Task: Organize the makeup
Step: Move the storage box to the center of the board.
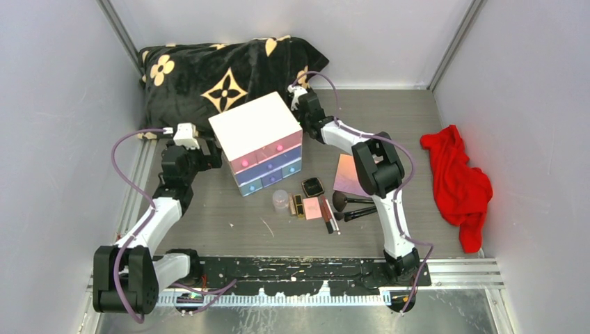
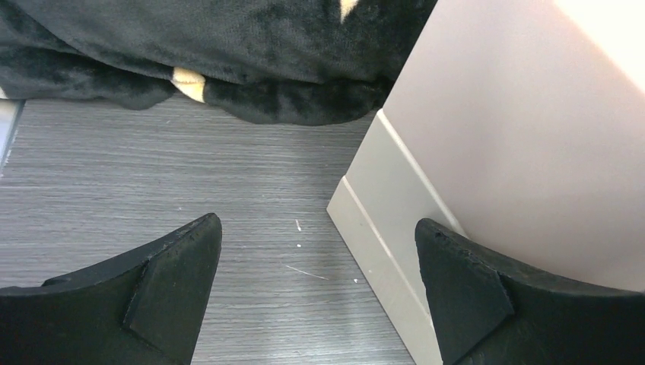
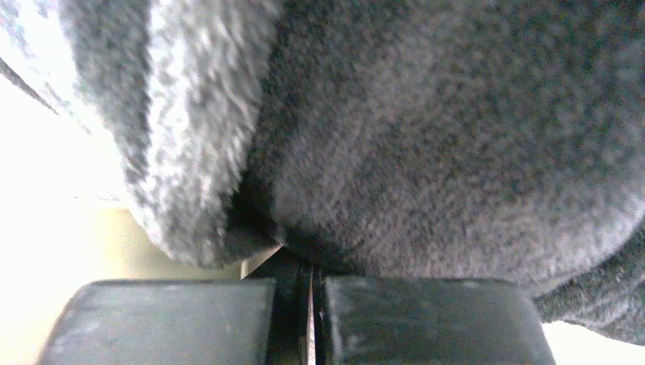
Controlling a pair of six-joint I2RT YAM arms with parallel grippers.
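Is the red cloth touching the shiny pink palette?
Apart. The top view shows bare table between the red cloth and the pink palette.

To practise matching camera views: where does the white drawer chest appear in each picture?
Top external: white drawer chest, centre.
Left wrist: chest's plain side, right half.
Right wrist: pale surface at far left, probably the chest; uncertain.
Shared landmark: black flowered blanket, visible in all three.
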